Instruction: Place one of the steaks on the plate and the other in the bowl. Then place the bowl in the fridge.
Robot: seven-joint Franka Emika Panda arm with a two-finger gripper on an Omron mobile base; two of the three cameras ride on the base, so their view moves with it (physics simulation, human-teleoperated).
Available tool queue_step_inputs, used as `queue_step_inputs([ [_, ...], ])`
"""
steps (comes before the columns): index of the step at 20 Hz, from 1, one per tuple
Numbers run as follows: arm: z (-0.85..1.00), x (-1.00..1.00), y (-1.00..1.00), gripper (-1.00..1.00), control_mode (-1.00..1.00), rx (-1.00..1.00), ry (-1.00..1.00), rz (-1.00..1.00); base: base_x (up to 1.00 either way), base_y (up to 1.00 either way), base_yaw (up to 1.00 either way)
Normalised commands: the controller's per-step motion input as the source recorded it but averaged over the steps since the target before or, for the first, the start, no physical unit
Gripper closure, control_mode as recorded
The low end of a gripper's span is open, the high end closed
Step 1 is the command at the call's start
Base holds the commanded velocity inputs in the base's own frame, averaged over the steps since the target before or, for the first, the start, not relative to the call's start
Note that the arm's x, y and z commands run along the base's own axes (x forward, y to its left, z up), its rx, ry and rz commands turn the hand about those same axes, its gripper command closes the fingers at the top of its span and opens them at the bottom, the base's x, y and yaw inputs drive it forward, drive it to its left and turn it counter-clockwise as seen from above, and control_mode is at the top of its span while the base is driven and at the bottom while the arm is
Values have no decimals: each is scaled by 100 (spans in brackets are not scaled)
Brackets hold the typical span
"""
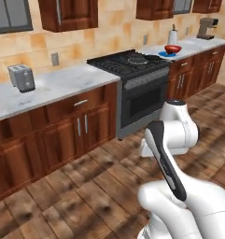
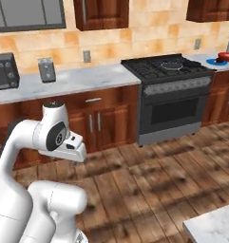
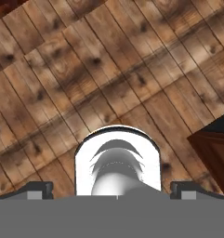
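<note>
The red bowl [image 1: 172, 48] stands on the far right of the marble counter, past the stove, with the blue plate [image 1: 166, 54] right beside it. In the right base view, the bowl [image 2: 227, 56] and the plate [image 2: 214, 61] sit at the right edge. The steaks and the fridge are out of view. My arm is folded close to the base, several floor lengths from that counter. In the hand view my gripper [image 3: 114, 189] points down at the wooden floor. Its fingertips [image 3: 39, 188] stand wide apart, open, with nothing between them.
A black stove [image 1: 132, 63] with a dark pan [image 1: 137, 59] stands between me and the bowl. On the counter are a toaster [image 1: 21, 77], a microwave [image 2: 4, 71], a paper towel roll [image 1: 172, 36] and a coffee machine [image 1: 207, 27]. A marble island corner [image 2: 215, 228] juts in at the lower right.
</note>
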Motion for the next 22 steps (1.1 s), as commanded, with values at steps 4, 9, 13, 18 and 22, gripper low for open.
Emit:
queue_step_inputs([
  [4,0,0,0,-100,100,0,0,0,100,52,-51],
  [9,0,0,0,-100,100,0,0,0,100,12,-46],
  [13,0,0,0,-100,100,0,0,0,100,0,-32],
  [18,0,0,0,-100,100,0,0,0,100,0,-30],
  [22,0,0,0,-100,100,0,0,0,100,10,-28],
])
